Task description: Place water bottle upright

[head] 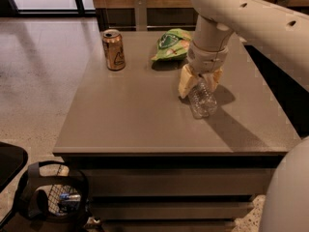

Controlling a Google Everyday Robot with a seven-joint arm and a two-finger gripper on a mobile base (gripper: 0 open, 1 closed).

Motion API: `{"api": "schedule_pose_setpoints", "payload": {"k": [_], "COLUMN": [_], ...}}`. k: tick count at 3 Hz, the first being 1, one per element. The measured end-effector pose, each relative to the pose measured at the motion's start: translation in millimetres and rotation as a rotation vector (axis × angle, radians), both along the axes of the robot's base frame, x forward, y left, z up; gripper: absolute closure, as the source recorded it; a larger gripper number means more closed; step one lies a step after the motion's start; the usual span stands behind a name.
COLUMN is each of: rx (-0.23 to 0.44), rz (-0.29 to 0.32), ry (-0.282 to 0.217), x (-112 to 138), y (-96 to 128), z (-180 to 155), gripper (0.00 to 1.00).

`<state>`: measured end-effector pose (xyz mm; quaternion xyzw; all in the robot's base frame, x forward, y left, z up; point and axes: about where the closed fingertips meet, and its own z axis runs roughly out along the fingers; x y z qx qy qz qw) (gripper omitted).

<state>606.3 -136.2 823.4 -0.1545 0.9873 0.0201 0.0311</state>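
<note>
The water bottle (203, 100) is a small clear ribbed plastic bottle on the grey table (130, 115), right of the middle. Its base is toward me and its top leans away into the gripper. My gripper (200, 79) comes down from above, and its cream fingers (185, 82) close around the bottle's neck. The cap is hidden between the fingers. I cannot tell whether the bottle's base rests on the table or hangs just above it.
A gold drink can (114, 49) stands upright at the back left of the table. A green snack bag (173, 44) lies at the back, just behind the gripper. A black wire basket (53, 197) sits on the floor at the front left. My arm fills the upper right.
</note>
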Motion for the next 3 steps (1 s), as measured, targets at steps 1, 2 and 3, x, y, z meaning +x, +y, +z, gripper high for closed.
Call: {"api": "schedule_pose_setpoints", "payload": {"k": [1, 2, 3], "rx": [0.002, 0.004, 0.007], "rz": [0.001, 0.002, 0.005], "ry": [-0.003, -0.005, -0.013], "x": [1.6, 2.7, 2.3], "y": [1.4, 2.4, 1.2], "z": [-2.1, -3.6, -1.7], "gripper": [0.68, 0.93, 1.00]}}
